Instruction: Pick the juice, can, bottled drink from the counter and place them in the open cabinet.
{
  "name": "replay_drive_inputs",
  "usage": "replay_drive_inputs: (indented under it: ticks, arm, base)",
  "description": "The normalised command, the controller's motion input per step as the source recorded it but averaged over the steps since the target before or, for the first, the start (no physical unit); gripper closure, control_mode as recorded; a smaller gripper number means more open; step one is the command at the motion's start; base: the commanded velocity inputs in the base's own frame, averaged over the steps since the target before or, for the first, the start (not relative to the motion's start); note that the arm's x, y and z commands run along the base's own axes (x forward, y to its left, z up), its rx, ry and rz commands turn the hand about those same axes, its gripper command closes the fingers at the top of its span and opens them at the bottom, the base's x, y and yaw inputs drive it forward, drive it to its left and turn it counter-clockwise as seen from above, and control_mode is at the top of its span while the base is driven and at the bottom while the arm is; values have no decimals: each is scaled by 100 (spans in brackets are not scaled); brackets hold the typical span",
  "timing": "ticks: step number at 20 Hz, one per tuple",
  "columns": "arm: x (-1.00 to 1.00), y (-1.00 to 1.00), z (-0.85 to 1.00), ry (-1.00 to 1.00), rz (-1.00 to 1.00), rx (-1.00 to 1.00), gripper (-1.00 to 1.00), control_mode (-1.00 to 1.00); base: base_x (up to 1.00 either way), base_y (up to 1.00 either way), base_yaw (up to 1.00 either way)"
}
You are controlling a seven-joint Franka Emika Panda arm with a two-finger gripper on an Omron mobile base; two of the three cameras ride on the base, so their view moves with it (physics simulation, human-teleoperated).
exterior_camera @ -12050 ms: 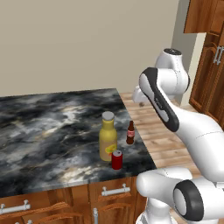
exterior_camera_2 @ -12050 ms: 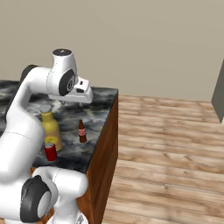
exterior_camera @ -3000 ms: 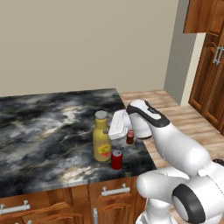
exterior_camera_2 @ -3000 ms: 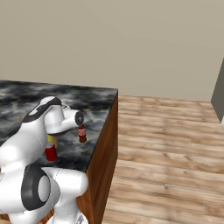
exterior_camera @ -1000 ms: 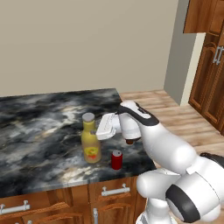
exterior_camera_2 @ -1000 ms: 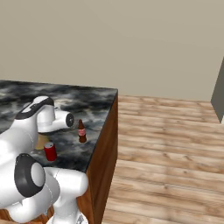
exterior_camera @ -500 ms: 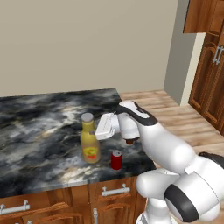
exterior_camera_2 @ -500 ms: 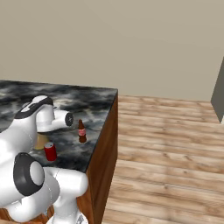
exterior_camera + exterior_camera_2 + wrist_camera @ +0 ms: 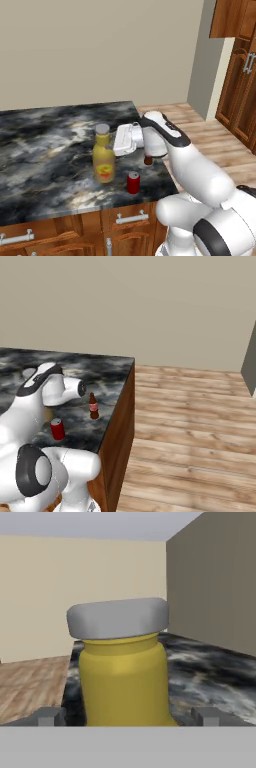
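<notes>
The juice [image 9: 103, 161], a tall yellow bottle with a grey cap, stands upright on the marbled counter [image 9: 45, 150]. My gripper [image 9: 114, 143] is level with its neck, coming from the right, and is open. In the hand view the juice [image 9: 124, 677] sits between the two finger tips [image 9: 48, 716], with a gap on each side. The red can [image 9: 133, 182] stands near the counter's front edge and shows again as the can [image 9: 57, 429]. The bottled drink [image 9: 93, 406] stands by the counter's right edge; the bottled drink [image 9: 148, 160] is mostly hidden behind my arm.
The reddish-brown cabinet [image 9: 239, 75] with grey bar handles stands at the far right, across a wooden floor [image 9: 190, 421]. Its inside is hidden from here. Brown drawers [image 9: 125, 220] with silver handles run under the counter. A beige wall rises behind.
Over twelve seconds the arm came down from above to the juice's neck, and the juice has shifted a little to the left on the counter. In the last second the arm and the juice shifted a little.
</notes>
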Motion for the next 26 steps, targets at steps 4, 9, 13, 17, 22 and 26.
replay_drive_inputs:
  ticks: [4,9,13,17,22,26]
  arm:
    - [-15,-9,72,-1,1,9,100,-100]
    - [-9,-10,75,-1,0,11,100,-100]
    - [-6,-15,75,0,2,8,100,-100]
    - [-9,-21,64,0,1,3,100,-100]
    - [-7,-23,56,0,0,0,100,-100]
    - [-1,-14,35,2,7,-5,100,-100]
  base:
    - [0,0,0]
    - [0,0,0]
    - [0,0,0]
    - [0,0,0]
    - [0,0,0]
    - [0,0,0]
